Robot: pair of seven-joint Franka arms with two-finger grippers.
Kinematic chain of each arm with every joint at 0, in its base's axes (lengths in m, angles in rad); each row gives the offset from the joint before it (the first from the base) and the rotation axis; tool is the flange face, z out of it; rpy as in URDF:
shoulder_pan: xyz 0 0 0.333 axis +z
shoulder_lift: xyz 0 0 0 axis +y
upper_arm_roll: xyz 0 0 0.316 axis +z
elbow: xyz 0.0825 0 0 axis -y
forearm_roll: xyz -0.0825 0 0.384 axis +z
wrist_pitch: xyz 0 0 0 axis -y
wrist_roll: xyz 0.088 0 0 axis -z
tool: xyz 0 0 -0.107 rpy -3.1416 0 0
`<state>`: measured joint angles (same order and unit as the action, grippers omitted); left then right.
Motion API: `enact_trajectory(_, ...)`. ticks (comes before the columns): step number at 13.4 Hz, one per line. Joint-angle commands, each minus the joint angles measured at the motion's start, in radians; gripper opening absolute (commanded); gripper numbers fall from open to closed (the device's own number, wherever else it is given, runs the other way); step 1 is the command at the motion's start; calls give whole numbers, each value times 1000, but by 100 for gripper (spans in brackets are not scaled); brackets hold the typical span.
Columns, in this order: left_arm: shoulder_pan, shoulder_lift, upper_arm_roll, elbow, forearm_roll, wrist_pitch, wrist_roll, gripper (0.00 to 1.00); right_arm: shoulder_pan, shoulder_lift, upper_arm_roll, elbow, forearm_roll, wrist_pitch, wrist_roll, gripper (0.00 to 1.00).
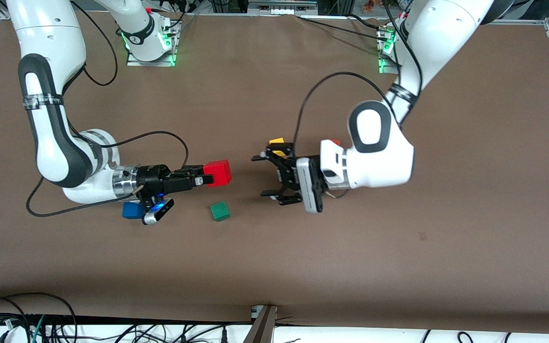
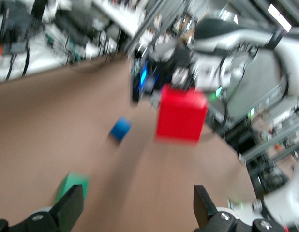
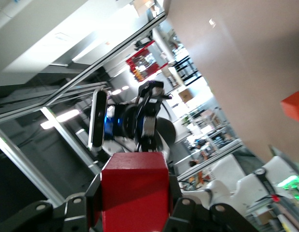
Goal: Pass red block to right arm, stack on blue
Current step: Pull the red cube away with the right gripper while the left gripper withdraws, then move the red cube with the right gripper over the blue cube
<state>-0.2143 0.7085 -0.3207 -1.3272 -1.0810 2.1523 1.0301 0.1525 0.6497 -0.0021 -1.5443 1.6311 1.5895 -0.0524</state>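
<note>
1. Two arms meet over the table's middle. The right gripper point(image 1: 208, 179) is clamped on the red block point(image 1: 218, 173), held in the air.
2. The blue cube point(image 1: 133, 210) sits on the table at eight o'clock from that block; a green cube point(image 1: 219, 211) at six o'clock.
3. The left gripper point(image 1: 267, 175), at three o'clock of the block, has its fingers spread wide and holds nothing.

green cube point(image 1: 219, 211) nearer front camera than red block point(image 1: 218, 173) | blue cube point(image 1: 133, 210) toward right arm's end
</note>
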Motion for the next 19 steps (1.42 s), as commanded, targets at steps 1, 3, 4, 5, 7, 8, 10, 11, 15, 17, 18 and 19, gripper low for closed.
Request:
enact_trajectory(1,38,2,66,26,148,-180,-167,100,-4,-24,-36,18,-129,3,-9,8)
enact_trajectory(3,73,-23,119,29,267,-343,-328,100,-4,-63,-56,27,-293,48,-17,8)
enact_trajectory(4,105,-33,129,45,304,-421,-413,100,-4,-88,-56,27,-391,78,-17,8)
enact_trajectory(5,137,-38,137,66,367,-477,-492,100,-4,-108,-56,27,-475,101,-27,8)
enact_trajectory(7,171,-82,138,89,523,-585,-722,100,-4,-134,-58,23,-610,110,-44,8)
enact_trajectory(8,194,-86,138,115,600,-624,-801,100,-4,-148,-58,21,-676,110,-44,8)
enact_trajectory(10,231,-98,141,141,758,-660,-863,100,-4,-171,-61,18,-810,112,-47,8)
enact_trajectory(11,233,-145,152,128,861,-661,-936,100,-7,-182,-61,13,-867,124,-47,8)
enact_trajectory(15,236,-201,153,199,1137,-789,-986,100,-4,-229,-59,-54,-1118,240,-53,8)
enact_trajectory(17,240,-205,152,271,1234,-787,-987,100,-4,-254,-59,-108,-1206,334,-55,8)
enact_trajectory(18,248,-225,170,299,1234,-786,-987,100,-4,-261,-59,-129,-1234,367,-55,8)
enact_trajectory(19,245,-274,202,286,1234,-784,-987,100,-4,-271,-59,-152,-1258,404,-55,8)
